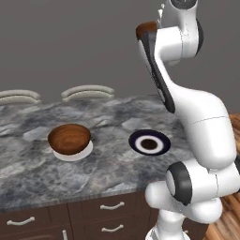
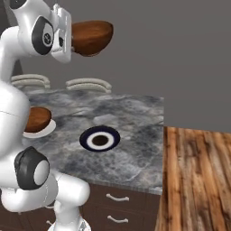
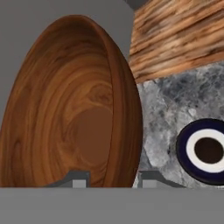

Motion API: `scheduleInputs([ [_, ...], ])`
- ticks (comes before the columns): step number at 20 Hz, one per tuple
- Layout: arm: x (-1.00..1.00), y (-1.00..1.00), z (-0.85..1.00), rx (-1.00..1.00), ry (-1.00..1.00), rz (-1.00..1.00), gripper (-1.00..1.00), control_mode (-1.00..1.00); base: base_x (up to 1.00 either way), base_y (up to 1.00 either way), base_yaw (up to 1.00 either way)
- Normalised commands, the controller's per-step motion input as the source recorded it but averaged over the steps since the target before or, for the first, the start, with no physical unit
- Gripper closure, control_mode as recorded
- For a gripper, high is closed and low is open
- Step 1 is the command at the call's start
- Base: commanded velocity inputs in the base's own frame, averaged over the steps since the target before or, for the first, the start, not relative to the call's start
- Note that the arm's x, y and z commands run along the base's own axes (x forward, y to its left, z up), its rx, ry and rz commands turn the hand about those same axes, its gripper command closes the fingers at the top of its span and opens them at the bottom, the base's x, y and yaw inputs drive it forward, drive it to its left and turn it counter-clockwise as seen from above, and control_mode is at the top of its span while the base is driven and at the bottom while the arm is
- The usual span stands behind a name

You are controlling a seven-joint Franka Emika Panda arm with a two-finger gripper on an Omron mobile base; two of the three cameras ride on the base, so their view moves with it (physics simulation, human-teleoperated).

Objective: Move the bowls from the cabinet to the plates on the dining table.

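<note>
First bowl (image 1: 69, 139) sitting on white plate (image 1: 75, 154); your gripper (image 3: 111, 180) clamping second bowl (image 2: 91, 38) rim, holding it high above navy plate (image 2: 100, 138), awaiting placement.

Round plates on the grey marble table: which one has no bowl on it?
The dark navy plate with the white ring is bare; the plain white plate carries a reddish-brown wooden bowl.

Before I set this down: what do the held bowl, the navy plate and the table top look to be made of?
Held bowl in the hand: looks like polished wood, with reddish-brown grain rings and a soft sheen. Navy plate: probably glazed ceramic, a smooth dark rim with a white ring; the render leaves that open. Table top: grey veined marble look, fairly matte.
</note>
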Motion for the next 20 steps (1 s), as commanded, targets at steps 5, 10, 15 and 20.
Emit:
scheduleInputs([
  [5, 0.05, -0.09, -0.25, -0.11, 0.14, 0.43, 1.0, -1.0, 0.0, 0.0, 0.0],
  [10, 0.06, -0.12, -0.51, 0.0, 0.02, 0.44, 1.0, -1.0, 0.0, 0.0, 0.0],
  [15, 0.06, -0.16, -0.46, -0.11, 0.03, 0.41, 1.0, -1.0, 0.0, 0.0, 0.0],
  [20, 0.0, -0.17, -0.48, -0.18, 0.16, 0.34, 1.0, -1.0, 0.0, 0.0, 0.0],
])
